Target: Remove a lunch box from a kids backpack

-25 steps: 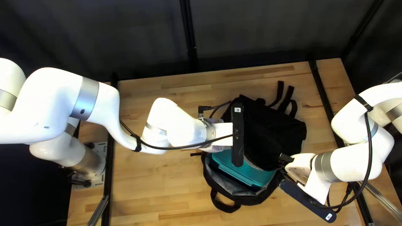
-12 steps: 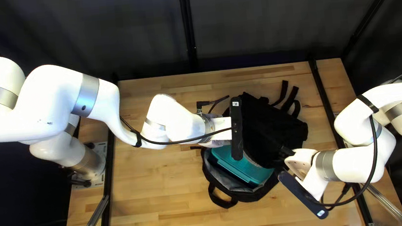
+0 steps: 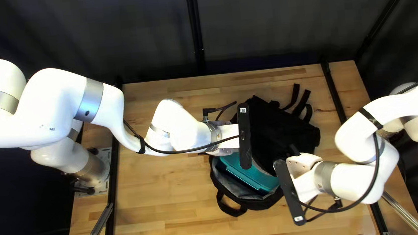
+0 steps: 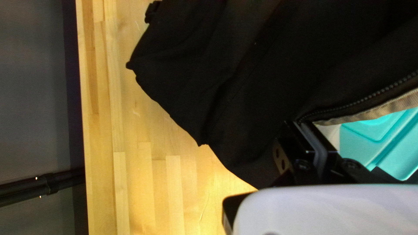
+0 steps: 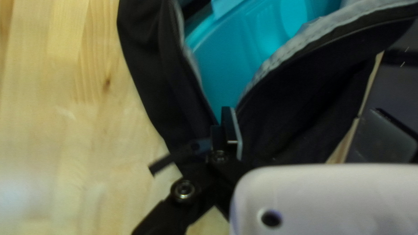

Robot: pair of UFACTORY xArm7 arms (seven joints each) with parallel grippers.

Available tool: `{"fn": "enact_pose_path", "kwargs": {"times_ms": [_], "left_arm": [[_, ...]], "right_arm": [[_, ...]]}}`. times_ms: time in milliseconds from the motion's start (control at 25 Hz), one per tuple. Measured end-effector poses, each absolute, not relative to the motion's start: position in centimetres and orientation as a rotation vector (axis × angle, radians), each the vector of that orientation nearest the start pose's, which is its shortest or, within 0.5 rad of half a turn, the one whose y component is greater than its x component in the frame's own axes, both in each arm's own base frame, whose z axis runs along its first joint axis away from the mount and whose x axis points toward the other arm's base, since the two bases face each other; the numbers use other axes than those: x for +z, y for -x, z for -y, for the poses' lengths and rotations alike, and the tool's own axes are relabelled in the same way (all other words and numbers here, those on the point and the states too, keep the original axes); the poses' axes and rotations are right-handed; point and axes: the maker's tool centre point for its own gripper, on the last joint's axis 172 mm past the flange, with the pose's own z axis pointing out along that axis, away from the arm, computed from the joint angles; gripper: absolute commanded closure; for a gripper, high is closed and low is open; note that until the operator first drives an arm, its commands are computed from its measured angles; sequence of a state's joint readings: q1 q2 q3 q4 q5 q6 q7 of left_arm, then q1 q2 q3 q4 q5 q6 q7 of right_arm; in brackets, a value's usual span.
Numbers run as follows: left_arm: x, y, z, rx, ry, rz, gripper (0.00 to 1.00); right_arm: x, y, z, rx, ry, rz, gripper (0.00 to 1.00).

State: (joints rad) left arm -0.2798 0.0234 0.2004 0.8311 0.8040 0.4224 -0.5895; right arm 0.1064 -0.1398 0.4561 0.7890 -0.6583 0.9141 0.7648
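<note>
Clearly the black fabric backpack (image 3: 286, 131) is unzipped on the wooden tabletop (image 3: 176, 201), but the teal plastic lunch box (image 3: 254, 179) lies inside the gaping mouth. The left pincer (image 4: 299, 125) is clamped on the backpack's edge; the right pincer (image 5: 223, 117) looks narrow, apparently empty, by the opening. Gripping the box and lifting it out remain

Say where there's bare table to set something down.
Bare wood lies between the left arm's base and backpack, nearer than that arm, and along the table's far edge. Crowded: backpack's mouth, with lunch box, left gripper and right gripper.
</note>
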Motion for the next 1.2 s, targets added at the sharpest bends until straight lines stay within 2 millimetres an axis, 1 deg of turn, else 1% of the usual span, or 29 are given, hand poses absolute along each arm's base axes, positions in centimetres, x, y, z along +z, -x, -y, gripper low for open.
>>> {"fn": "enact_pose_path", "kwargs": {"times_ms": [200,520,640,720,760,800,840,880,920,960,1000,1040,1080,1120,1200], "left_arm": [[16.5,-53.8,1.5,-0.702,2.726,-0.229,1.00],[16.8,-53.8,1.6,-0.712,2.722,-0.228,1.00],[16.8,-53.8,1.6,-0.714,2.722,-0.229,1.00],[16.8,-53.8,1.6,-0.716,2.722,-0.230,1.00],[16.8,-53.8,1.6,-0.717,2.723,-0.229,1.00],[16.8,-53.8,1.6,-0.718,2.723,-0.229,1.00],[16.8,-53.7,1.6,-0.719,2.723,-0.228,1.00],[16.8,-53.7,1.6,-0.720,2.723,-0.228,1.00],[16.8,-53.7,1.6,-0.721,2.723,-0.227,1.00],[16.9,-53.7,1.6,-0.722,2.723,-0.227,1.00],[16.9,-53.7,1.6,-0.723,2.723,-0.227,1.00],[16.9,-53.7,1.6,-0.724,2.723,-0.227,1.00],[17.0,-53.7,1.6,-0.725,2.723,-0.228,1.00],[17.0,-53.7,1.6,-0.726,2.722,-0.228,1.00],[17.0,-53.7,1.6,-0.728,2.722,-0.230,1.00]], "right_arm": [[18.2,-43.5,-14.5,-0.690,3.508,0.173,0.00],[17.7,-44.8,-15.3,-0.754,3.494,-0.046,0.00],[17.7,-45.2,-15.0,-0.771,3.491,-0.092,0.00],[17.8,-45.5,-14.5,-0.780,3.493,-0.121,0.00],[17.8,-45.7,-14.1,-0.784,3.494,-0.135,0.06],[17.8,-45.8,-13.8,-0.786,3.495,-0.146,0.14],[17.8,-46.0,-13.6,-0.789,3.495,-0.154,0.16],[17.8,-46.2,-13.3,-0.790,3.495,-0.161,0.29],[17.7,-46.4,-13.1,-0.791,3.495,-0.168,0.39],[17.7,-46.7,-12.8,-0.793,3.494,-0.175,0.46],[17.7,-46.8,-12.5,-0.794,3.493,-0.180,0.78],[17.7,-47.0,-12.2,-0.795,3.492,-0.185,0.98],[17.7,-47.1,-11.9,-0.796,3.492,-0.188,0.98],[17.7,-47.3,-11.6,-0.796,3.492,-0.191,1.00],[17.8,-47.5,-10.8,-0.801,3.492,-0.198,1.00]]}}
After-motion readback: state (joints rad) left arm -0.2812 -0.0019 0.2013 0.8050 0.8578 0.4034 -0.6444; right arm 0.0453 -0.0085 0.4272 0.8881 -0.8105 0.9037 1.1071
